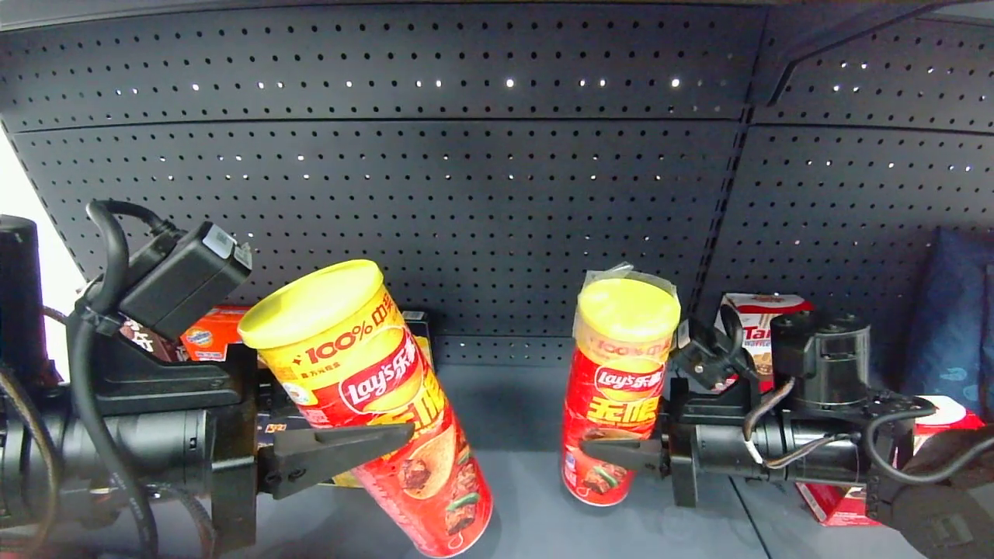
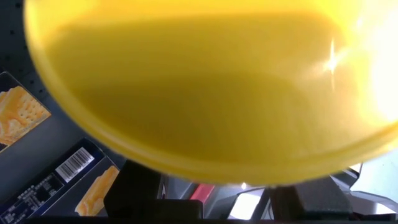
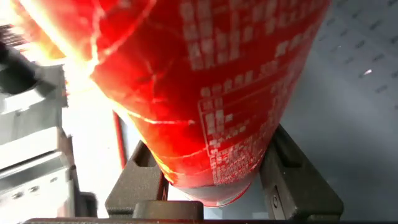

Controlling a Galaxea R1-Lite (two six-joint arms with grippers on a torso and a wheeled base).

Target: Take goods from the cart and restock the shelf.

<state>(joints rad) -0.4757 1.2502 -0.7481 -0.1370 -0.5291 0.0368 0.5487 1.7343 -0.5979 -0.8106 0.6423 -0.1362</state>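
Left gripper (image 1: 392, 439) is clamped on the left chip can (image 1: 373, 388); one dark finger (image 1: 342, 454) crosses the can's front at mid-height, the other is hidden behind it. The can is tilted hard, yellow lid up and to the left, red base down and to the right, near edge of the shelf board (image 1: 528, 404); can't tell if the base touches the board. In the left wrist view the yellow lid (image 2: 211, 87) sits right against the camera; dark cracker boxes (image 2: 68, 180) lie on the board beyond it.

Right gripper (image 1: 613, 452) is grasping the right chip can (image 1: 617, 388) low on its body; this can stands almost upright, leaning slightly, right of centre on the board and well apart from the left can. Its base looks to be at board level; contact unclear. The right wrist view shows fingers (image 3: 130, 193) on both sides of the red can wall (image 3: 211, 99), snug against it.

Pegboard back panel (image 1: 466, 194) is behind both cans; orange box (image 1: 213, 334) far left behind the left arm; red-and-white box (image 1: 765, 314) far right behind the right arm; blue bag (image 1: 959, 310) at the far right edge.
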